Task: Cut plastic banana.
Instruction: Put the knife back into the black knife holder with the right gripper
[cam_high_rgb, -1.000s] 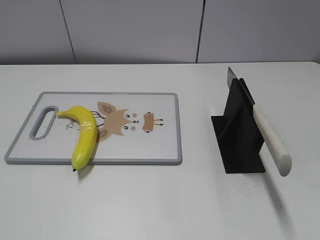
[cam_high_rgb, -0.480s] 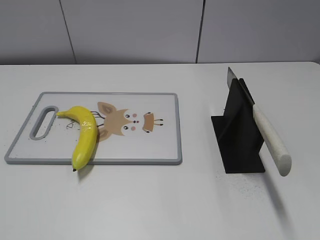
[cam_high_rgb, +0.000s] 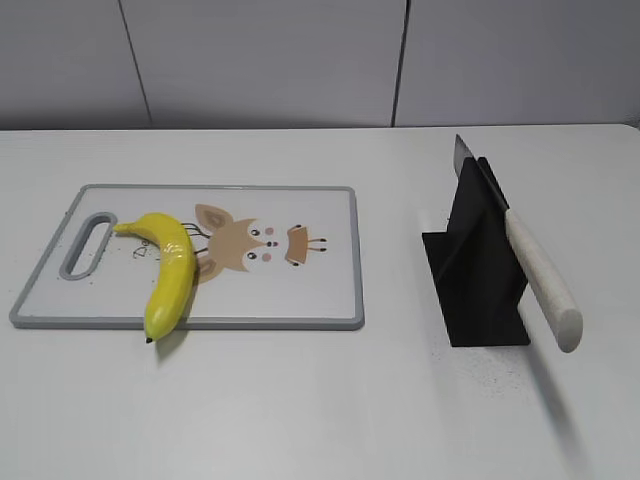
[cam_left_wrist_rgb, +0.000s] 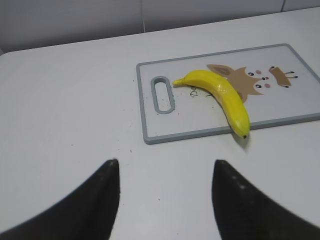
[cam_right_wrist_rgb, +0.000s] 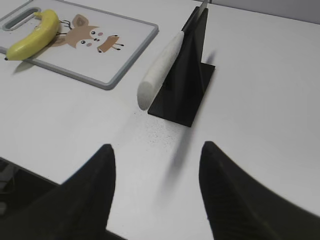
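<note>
The plastic banana (cam_high_rgb: 167, 271) is glossy yellow and whole. It lies on the left part of a white cutting board (cam_high_rgb: 300, 290) with a grey rim and a fox picture, its dark tip just over the front edge. It also shows in the left wrist view (cam_left_wrist_rgb: 222, 97) and the right wrist view (cam_right_wrist_rgb: 31, 37). A knife with a white handle (cam_high_rgb: 540, 277) rests slanted in a black stand (cam_high_rgb: 478, 275), handle toward the front. My left gripper (cam_left_wrist_rgb: 165, 167) is open and empty over bare table short of the board. My right gripper (cam_right_wrist_rgb: 156, 150) is open and empty, short of the stand (cam_right_wrist_rgb: 182, 85).
The white table (cam_high_rgb: 320, 400) stretches around both objects. The board's handle slot (cam_high_rgb: 88, 243) is at its left end. A grey wall panel runs behind the table. The table's front edge shows at the lower left of the right wrist view (cam_right_wrist_rgb: 30, 172).
</note>
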